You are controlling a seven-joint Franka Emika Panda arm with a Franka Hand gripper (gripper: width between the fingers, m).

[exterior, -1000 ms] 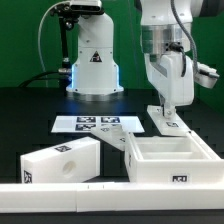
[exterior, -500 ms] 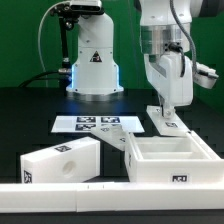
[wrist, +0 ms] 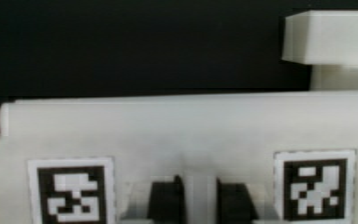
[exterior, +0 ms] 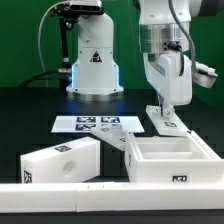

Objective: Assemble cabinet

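I am watching the gripper [exterior: 163, 108] hanging low with the flat panel [exterior: 166, 122], a tagged cabinet part held up off the table [exterior: 30, 110]. In the exterior view the panel is at about three o'clock from the marker board [exterior: 95, 124]. The cabinet's open box [exterior: 175, 178] is sitting just beside that panel, at its six o'clock. The white block [exterior: 60, 160] is lying well apart at roughly eight o'clock, and the rail [exterior: 100, 196] is running along in front of both.

In the wrist view the fingertips [wrist: 163, 200] are showing as two dark stubs close to each other against the panel's edge, between its two tags. A pale sliver is sitting between them. They are pinching the panel.

I am judging this to be the carrying of the grasped panel to the box. The part is thin, so a shallow bite could let it pivot or slip out on the way. The box wall is crowding the panel, so a swinging panel could knock the box out of place.
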